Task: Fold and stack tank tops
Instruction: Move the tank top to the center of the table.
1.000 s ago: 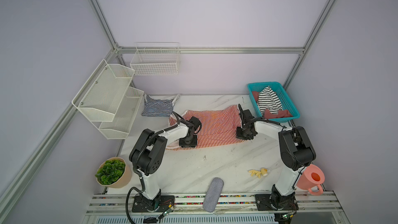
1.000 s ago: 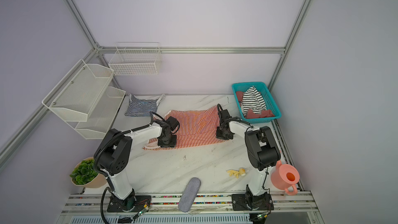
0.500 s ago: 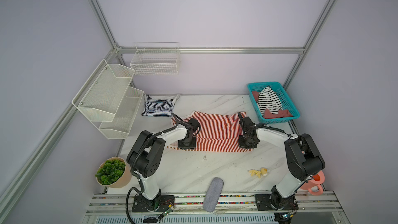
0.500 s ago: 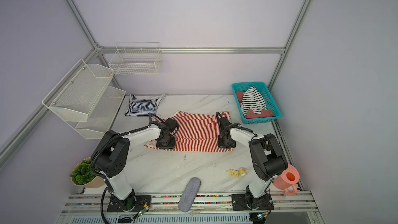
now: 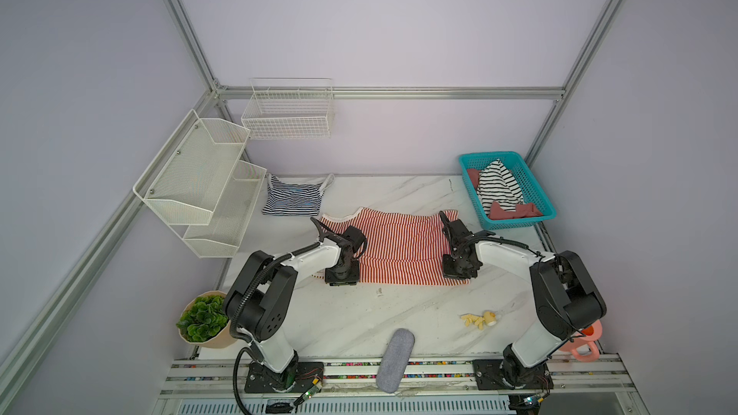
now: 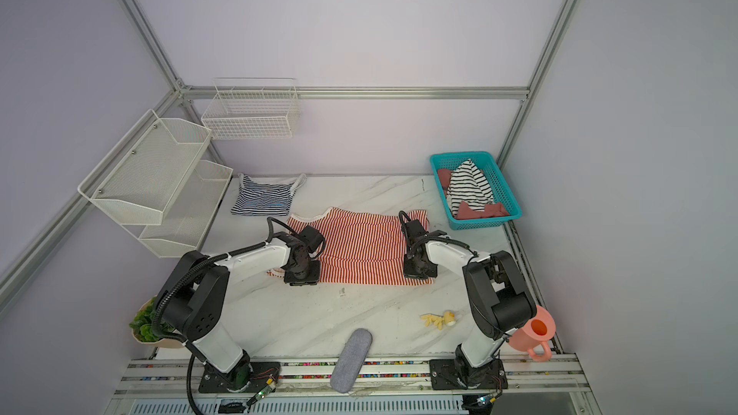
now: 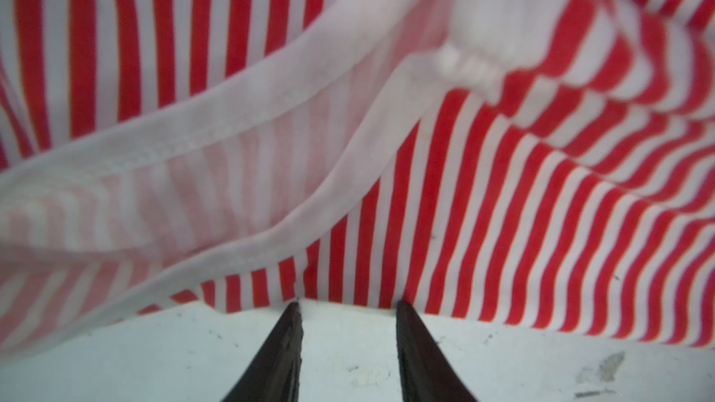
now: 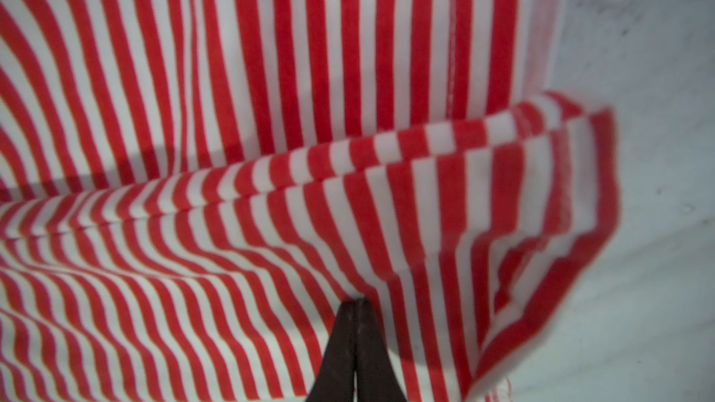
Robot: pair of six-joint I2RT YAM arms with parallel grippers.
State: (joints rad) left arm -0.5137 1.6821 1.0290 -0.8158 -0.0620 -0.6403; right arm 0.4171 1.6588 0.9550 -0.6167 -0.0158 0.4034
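Pulled the red-and-white tank top (image 5: 399,249) toward the near side of the marble table (image 5: 359,325) over the last second, and drew its hem end out to the right. Left it lying sideways mid-table, pale neck trim to the left, with a doubled layer at the hem end in the right wrist view. Reads as a lengthwise fold just laid. Probably calls next for a crosswise fold, then stacking with the navy-and-white tank top (image 5: 293,200), which lies well apart by the far-left corner.

Keeps the right gripper (image 8: 356,301) clamped on the near edge of the red cloth. Holds the left gripper (image 7: 348,303) with jaws apart, tips at the cloth's edge, nothing seen between them.

Further out, found in the teal basket (image 5: 519,222): a black-and-white striped garment (image 5: 499,189) and a dusty-red cloth (image 5: 515,209), touching. Nothing visible in the white wire basket (image 5: 289,121) or the mesh shelf (image 5: 199,169).
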